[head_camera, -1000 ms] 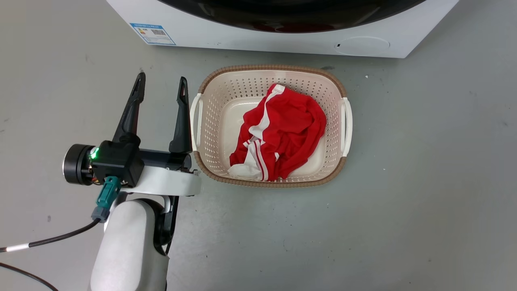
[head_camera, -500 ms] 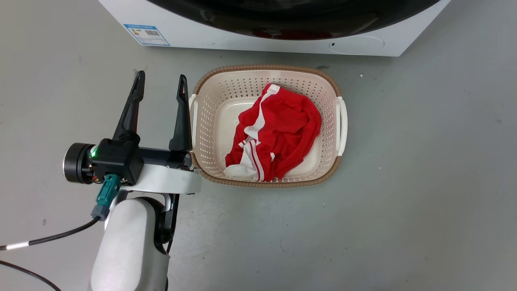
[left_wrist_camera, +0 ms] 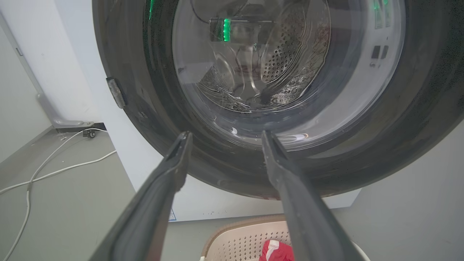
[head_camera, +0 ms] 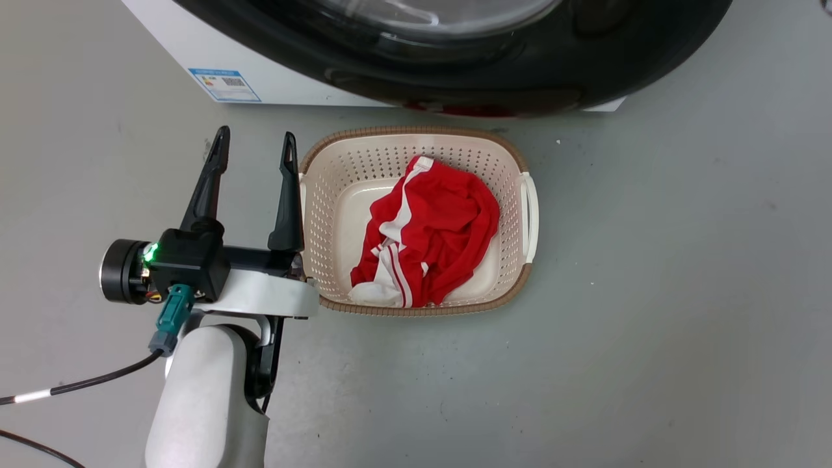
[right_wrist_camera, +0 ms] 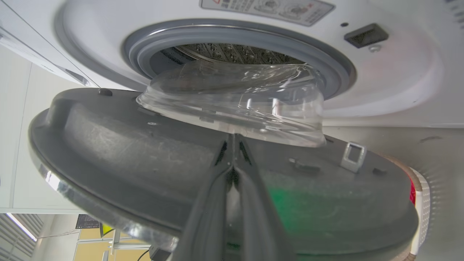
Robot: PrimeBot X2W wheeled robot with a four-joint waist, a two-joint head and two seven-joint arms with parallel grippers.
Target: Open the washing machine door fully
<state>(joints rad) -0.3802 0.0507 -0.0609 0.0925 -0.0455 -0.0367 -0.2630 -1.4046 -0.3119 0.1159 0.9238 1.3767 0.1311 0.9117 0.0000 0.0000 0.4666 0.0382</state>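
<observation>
Partly open washing machine door point(head_camera: 650, 65) far beyond my left pincer point(head_camera: 256, 134), left pincer spread wide and empty just left of the laundry basket point(head_camera: 528, 214) with red garment point(head_camera: 429, 240), my right pincer point(right_wrist_camera: 232, 137) pinched together at the door's inner face.

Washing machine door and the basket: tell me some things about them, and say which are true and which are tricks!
1. The big round glossy black washing machine door stands partly open, away from the white boxy washing machine. True.
2. The cream plastic laundry basket with the brown rim is empty. False: a crumpled red cloth with white stripes lies in it.
3. The left gripper has its two dark fingers spread apart. True.
4. The left gripper is holding the red cloth. False: it holds nothing and sits beside the basket.
5. The right gripper has its fingers spread wide. False: they are pressed together, by the door's grey inner side.
</observation>
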